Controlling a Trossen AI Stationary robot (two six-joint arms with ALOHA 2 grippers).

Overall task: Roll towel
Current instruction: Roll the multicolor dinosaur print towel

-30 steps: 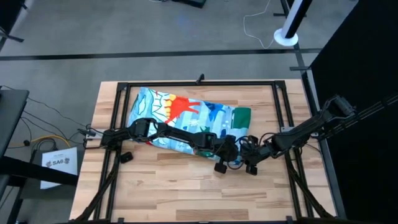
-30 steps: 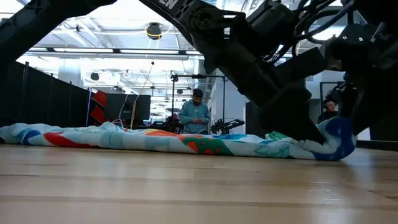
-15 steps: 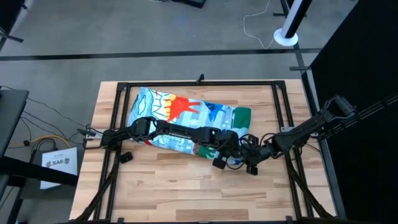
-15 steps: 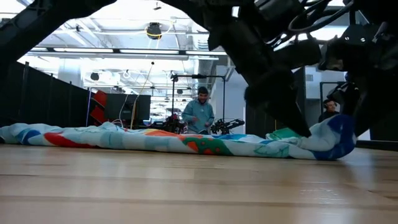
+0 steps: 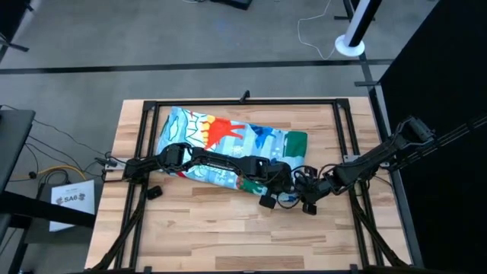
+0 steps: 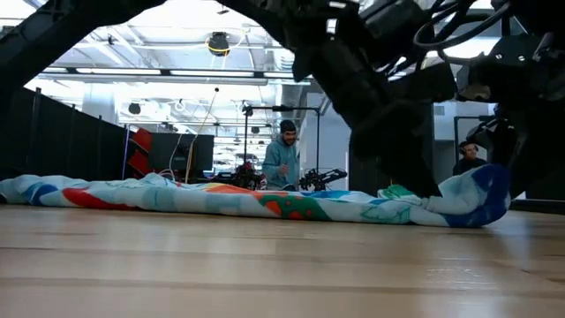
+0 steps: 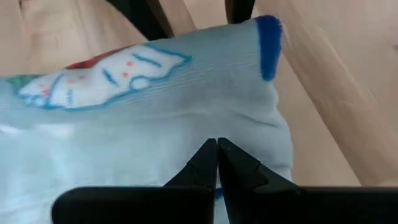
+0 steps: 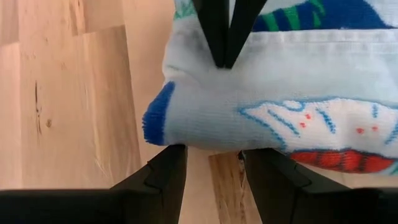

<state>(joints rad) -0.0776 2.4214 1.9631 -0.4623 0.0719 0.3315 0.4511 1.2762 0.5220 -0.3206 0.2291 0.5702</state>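
The towel (image 5: 221, 144), light blue with red, white and green print, lies flat from the table's far left toward the middle. Its right near end (image 6: 477, 199) is humped up a little off the wood. My left gripper (image 5: 268, 200) reaches across the towel and rests shut on that end. My right gripper (image 5: 304, 204) comes from the right and stands open at the blue-edged corner (image 8: 158, 115), one finger (image 8: 168, 168) on each side below the cloth's edge. Whether it touches the cloth I cannot tell. My left gripper (image 7: 217, 146) rests its shut, empty fingertips on the smooth towel (image 7: 239, 124), a little in from the blue-edged corner (image 7: 267, 37). The fingers come slanting down from the left. That end is raised slightly; the rest lies on the table.
A black frame (image 5: 243, 103) runs around the table's edges. Bare wood (image 5: 228, 236) lies between the towel and the near edge. Beyond the table a person (image 6: 282, 159) stands in the room, with a white post base (image 5: 350, 46) on the floor.
My left gripper has stayed shut on the towel's right near end and moved a little left over it, and that end stands about as high as before. The rest of the towel has stayed flat.
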